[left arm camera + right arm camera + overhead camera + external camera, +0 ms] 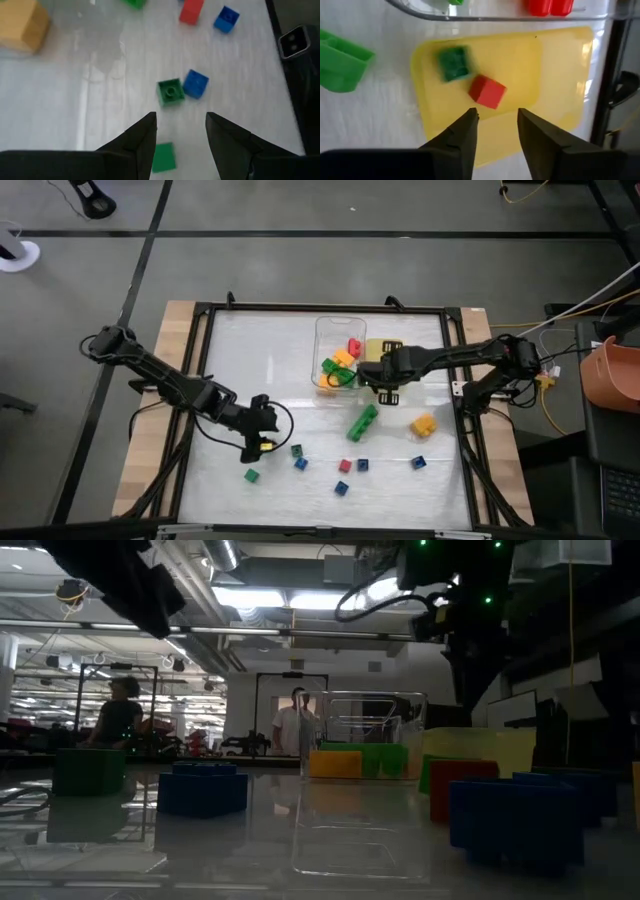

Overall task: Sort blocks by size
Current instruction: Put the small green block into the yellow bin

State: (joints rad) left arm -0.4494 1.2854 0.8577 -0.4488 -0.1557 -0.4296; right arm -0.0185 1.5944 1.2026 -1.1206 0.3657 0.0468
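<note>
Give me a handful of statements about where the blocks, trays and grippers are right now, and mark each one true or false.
1. The yellow tray holds a small green block and a small red block. True.
2. The right gripper is clamped on a red block. False: its fingers are open and empty above the tray.
3. The left gripper is open over loose small blocks on the table. True.
4. The clear tray is empty. False: it holds several larger blocks.
5. A long green bar lies on the table outside both trays. True.
</note>
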